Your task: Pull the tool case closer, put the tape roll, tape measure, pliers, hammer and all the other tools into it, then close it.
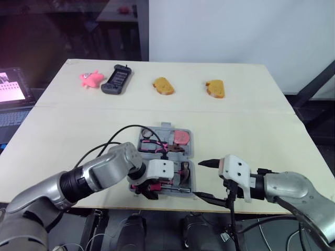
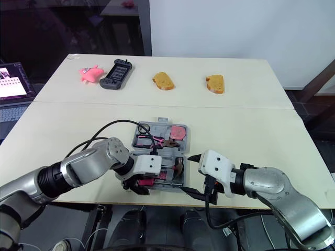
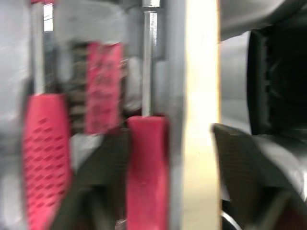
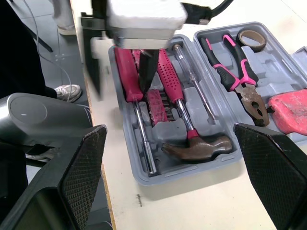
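Presently the case [image 4: 182,173] lies open at lower centre of the head views, close to the table's [image 1: 251,120] near edge. Its half toward the frame bottom holds the hammer [image 4: 201,146], a red-handled screwdriver [image 4: 125,72] and a slim screwdriver [image 4: 197,93], laid side by side. The other half holds the pliers [image 4: 235,76], the tape roll [image 4: 252,40] beside their handles, and the pink tape measure [image 4: 290,110] next to their jaws.

Left gripper [image 1: 146,192] is at the case's near edge, lower centre-left. Its fingers are apart: the right wrist view shows one over the red handle inside the case and the other beyond the table edge. Whether either touches the case cannot be told.

Right gripper [image 1: 209,180] hangs just right of the case, lower centre-right, fingers spread wide and holding nothing, pointing toward the case's side wall.

Along the upper part of the frame, well apart from the case, lie a pink toy [image 1: 90,78], a black gadget [image 1: 116,79] and two bread pieces [image 1: 163,86] [image 1: 215,88]. A laptop [image 1: 13,99] sits at the left edge.
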`<action>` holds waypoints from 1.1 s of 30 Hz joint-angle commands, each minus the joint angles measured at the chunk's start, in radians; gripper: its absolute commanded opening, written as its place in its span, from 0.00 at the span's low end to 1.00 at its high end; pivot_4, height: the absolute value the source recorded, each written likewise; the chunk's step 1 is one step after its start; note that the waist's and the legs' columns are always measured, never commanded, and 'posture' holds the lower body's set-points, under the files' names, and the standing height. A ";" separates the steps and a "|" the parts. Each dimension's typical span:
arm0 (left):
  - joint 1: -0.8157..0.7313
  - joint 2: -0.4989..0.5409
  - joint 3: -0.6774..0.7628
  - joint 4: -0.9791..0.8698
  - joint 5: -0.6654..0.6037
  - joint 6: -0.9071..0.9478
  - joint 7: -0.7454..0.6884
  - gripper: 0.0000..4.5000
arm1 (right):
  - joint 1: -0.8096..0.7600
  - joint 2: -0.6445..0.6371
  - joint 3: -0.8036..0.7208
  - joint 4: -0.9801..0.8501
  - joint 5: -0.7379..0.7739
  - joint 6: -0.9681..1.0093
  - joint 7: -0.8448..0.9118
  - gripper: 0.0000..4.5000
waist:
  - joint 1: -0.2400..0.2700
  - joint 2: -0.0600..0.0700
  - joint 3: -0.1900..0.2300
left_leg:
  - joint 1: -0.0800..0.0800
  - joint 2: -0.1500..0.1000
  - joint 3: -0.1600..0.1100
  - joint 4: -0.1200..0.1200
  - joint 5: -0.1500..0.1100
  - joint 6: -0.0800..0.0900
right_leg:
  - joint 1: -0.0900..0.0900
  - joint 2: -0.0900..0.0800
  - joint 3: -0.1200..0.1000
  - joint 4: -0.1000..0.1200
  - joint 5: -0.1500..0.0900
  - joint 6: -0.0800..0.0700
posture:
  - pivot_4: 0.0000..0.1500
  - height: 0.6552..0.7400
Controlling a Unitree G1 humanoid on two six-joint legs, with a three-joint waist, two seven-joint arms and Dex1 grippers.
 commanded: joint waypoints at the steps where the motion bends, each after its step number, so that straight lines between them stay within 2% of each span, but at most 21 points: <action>1: -0.010 0.017 0.024 -0.003 0.034 -0.006 0.020 0.88 | -0.014 0.009 -0.006 -0.031 0.010 -0.008 -0.003 1.00 | -0.001 0.000 0.000 | 0.000 0.000 0.000 0.001 0.000 0.000 | 0.000 0.000 0.000 0.000 0.000 0.000 | 1.00 1.00; 9: 0.015 0.095 0.127 -0.064 -0.019 -0.017 -0.006 0.88 | -0.013 0.008 -0.003 -0.031 0.008 -0.009 -0.008 1.00 | -0.007 0.000 0.000 | 0.000 0.000 0.000 0.000 0.000 0.000 | -0.001 0.000 0.000 0.000 0.000 0.000 | 1.00 1.00; 12: 0.067 0.139 0.222 -0.080 -0.073 -0.055 -0.034 0.69 | -0.014 0.009 -0.002 -0.030 0.007 -0.009 -0.010 1.00 | -0.007 0.000 0.000 | 0.000 0.000 0.000 0.000 -0.001 0.001 | -0.001 0.000 0.000 0.000 0.000 0.001 | 1.00 1.00; 18: 0.140 0.153 0.293 -0.078 -0.100 -0.109 -0.046 0.01 | -0.020 0.011 0.004 -0.020 0.001 -0.011 -0.013 1.00 | -0.002 0.000 0.001 | 0.000 0.000 0.000 0.000 -0.001 0.002 | -0.001 0.000 0.000 0.000 0.000 0.001 | 1.00 1.00; 23: 0.168 0.071 0.292 -0.022 -0.077 -0.158 -0.003 0.01 | -0.023 0.013 0.008 -0.015 -0.004 -0.014 -0.013 1.00 | -0.004 0.000 0.001 | -0.001 0.000 0.001 0.001 -0.001 0.002 | -0.001 0.000 0.001 0.000 0.000 0.001 | 1.00 1.00; 33: 0.215 0.044 0.242 0.043 -0.007 -0.218 0.008 0.01 | -0.006 0.009 -0.005 -0.031 0.001 -0.003 -0.025 1.00 | -0.004 0.000 0.001 | 0.000 0.000 0.001 0.000 -0.002 0.003 | -0.001 0.000 0.001 0.000 0.000 0.001 | 1.00 1.00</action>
